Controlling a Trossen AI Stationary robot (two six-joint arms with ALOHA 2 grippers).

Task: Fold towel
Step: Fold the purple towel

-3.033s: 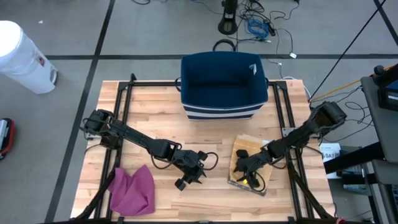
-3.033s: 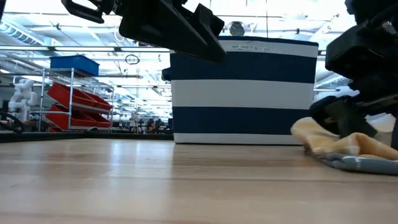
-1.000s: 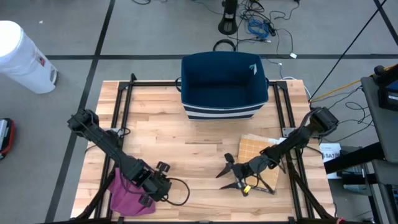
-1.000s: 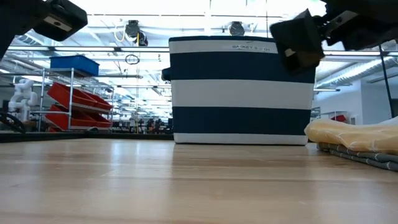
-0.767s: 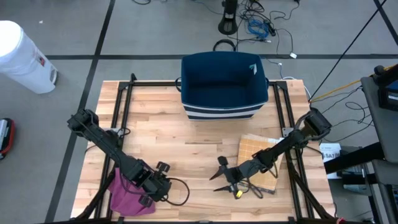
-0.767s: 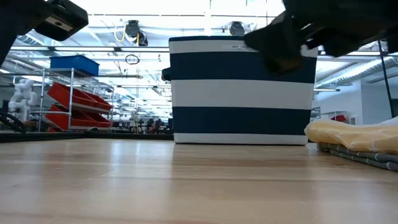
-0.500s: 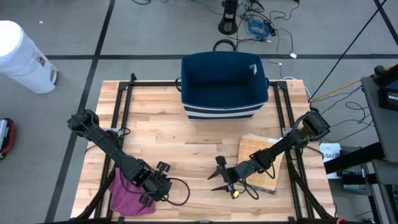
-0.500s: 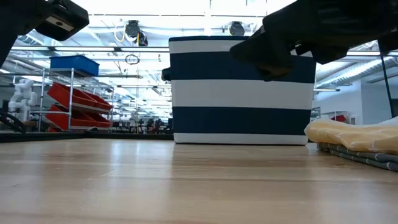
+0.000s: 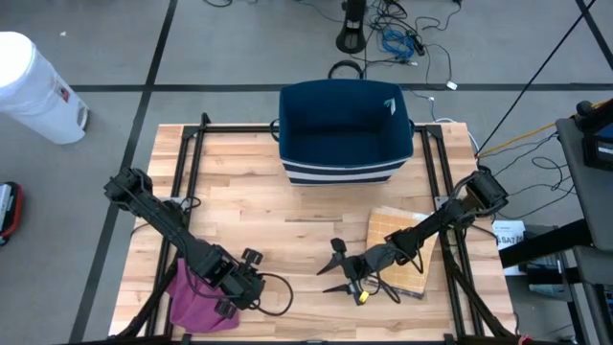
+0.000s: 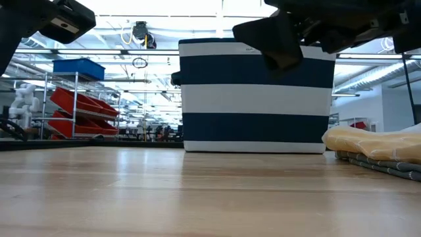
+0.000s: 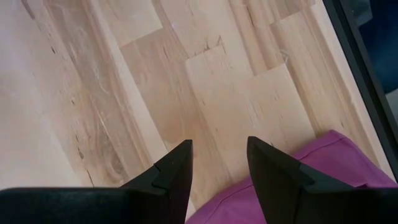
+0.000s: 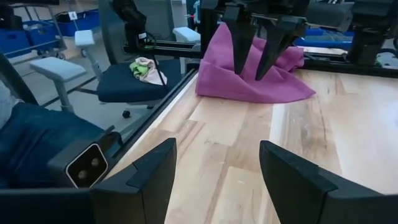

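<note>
**Two towels on the tabletop, both arms empty-handed**

The magenta towel (image 9: 203,292) sits crumpled near the front left corner of the wooden tabletop (image 9: 259,206), bunched into a loose heap rather than flat. The left gripper (image 9: 241,285) hangs right over its inner edge. In the left wrist view the jaws are a little way apart with bare wood showing between them, and the purple cloth (image 11: 292,180) sits just under the fingertips (image 11: 273,168), so nothing is pinched.

The right gripper (image 9: 337,272) is out over the middle front of the tabletop, pointing toward the left arm. Its jaws are partly open and empty. In its own wrist view you can look straight between the fingers (image 12: 149,174) across the boards to the magenta towel and the other arm's gripper (image 12: 258,43) standing over it.

Just behind the right gripper, on the right side of the tabletop, lies a tan folded towel (image 9: 395,235), flat and squared up. In the low view it shows as a yellowish stack (image 10: 371,148) at the right edge.

A navy basket (image 9: 345,129) with white stripes stands at the back centre, well apart from both towels. A person's jeans-clad leg (image 12: 31,140) and a chair (image 12: 134,81) show beyond the tabletop edge.
</note>
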